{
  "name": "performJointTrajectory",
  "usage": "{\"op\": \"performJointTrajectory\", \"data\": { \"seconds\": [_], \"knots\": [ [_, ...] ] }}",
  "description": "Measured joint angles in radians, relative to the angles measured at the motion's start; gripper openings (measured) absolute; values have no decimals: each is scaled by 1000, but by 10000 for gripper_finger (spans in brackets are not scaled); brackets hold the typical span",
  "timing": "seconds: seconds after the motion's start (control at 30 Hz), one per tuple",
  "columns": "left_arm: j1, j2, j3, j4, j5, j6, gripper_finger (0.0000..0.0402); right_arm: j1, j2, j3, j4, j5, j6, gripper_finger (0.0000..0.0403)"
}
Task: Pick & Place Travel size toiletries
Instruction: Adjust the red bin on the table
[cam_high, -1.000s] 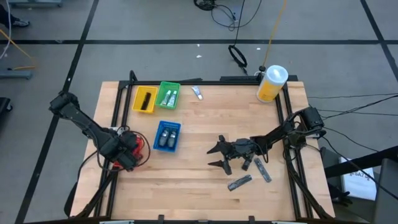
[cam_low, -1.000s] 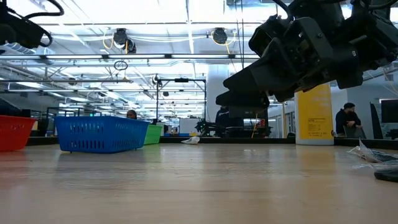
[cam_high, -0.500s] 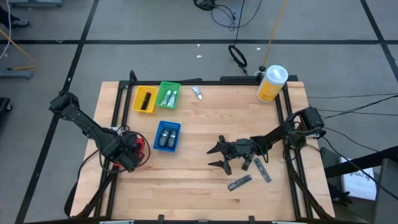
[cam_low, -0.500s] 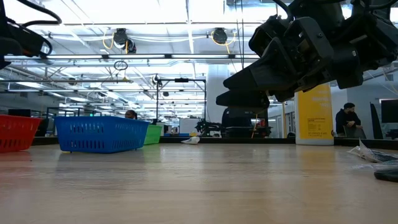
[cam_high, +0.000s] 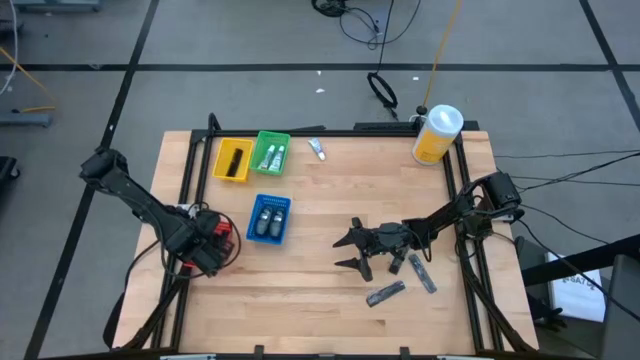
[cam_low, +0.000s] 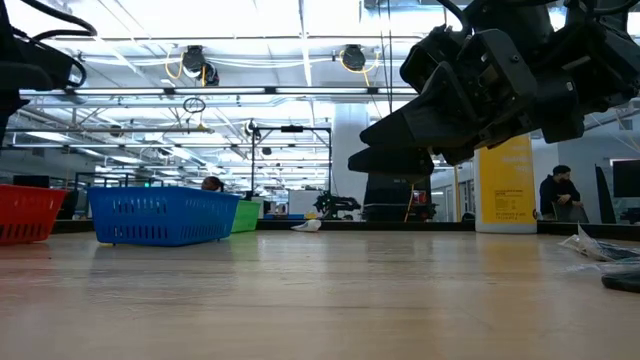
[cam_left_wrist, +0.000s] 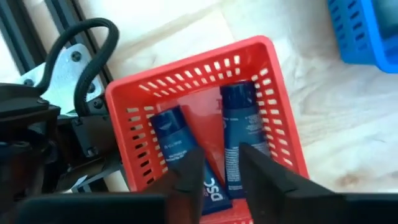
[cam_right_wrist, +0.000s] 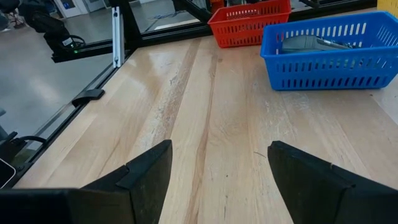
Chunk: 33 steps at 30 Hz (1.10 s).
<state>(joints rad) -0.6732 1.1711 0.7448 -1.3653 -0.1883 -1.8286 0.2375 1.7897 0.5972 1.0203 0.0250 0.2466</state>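
Left claw (cam_left_wrist: 214, 180) slightly parted, empty; right claw (cam_right_wrist: 214, 180) spread wide.

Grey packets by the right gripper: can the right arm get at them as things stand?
Probably yes. The grey packets lie loose on bare wood beside the right gripper, whose jaws stand open and empty, with nothing between.

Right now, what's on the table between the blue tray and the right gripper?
Nothing: the high view shows only bare wood between the blue tray and the right gripper. The right wrist view agrees, with open tabletop beyond its spread fingers.
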Motion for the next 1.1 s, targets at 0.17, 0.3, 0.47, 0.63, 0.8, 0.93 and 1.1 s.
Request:
{"op": "performJointTrajectory", "data": {
  "seconds": [0.17,0.3,0.47,0.63,0.8,0.93,1.1],
  "knots": [
    [20,52,0,-3,-6,-12,20,0,0,0,3,0,2,256],
    [48,114,1,-2,-6,-4,11,0,0,0,7,-1,2,256],
    [82,202,1,-1,0,7,17,0,0,0,8,-1,2,256],
    [125,293,1,1,4,20,3,0,0,0,7,-1,2,256],
    [163,343,12,20,-58,10,19,0,0,0,8,-1,0,256],
    [199,347,13,189,-171,101,17,0,0,0,8,0,0,256],
    [264,347,13,264,-253,197,2,0,0,0,8,0,0,256]
  ]
}}
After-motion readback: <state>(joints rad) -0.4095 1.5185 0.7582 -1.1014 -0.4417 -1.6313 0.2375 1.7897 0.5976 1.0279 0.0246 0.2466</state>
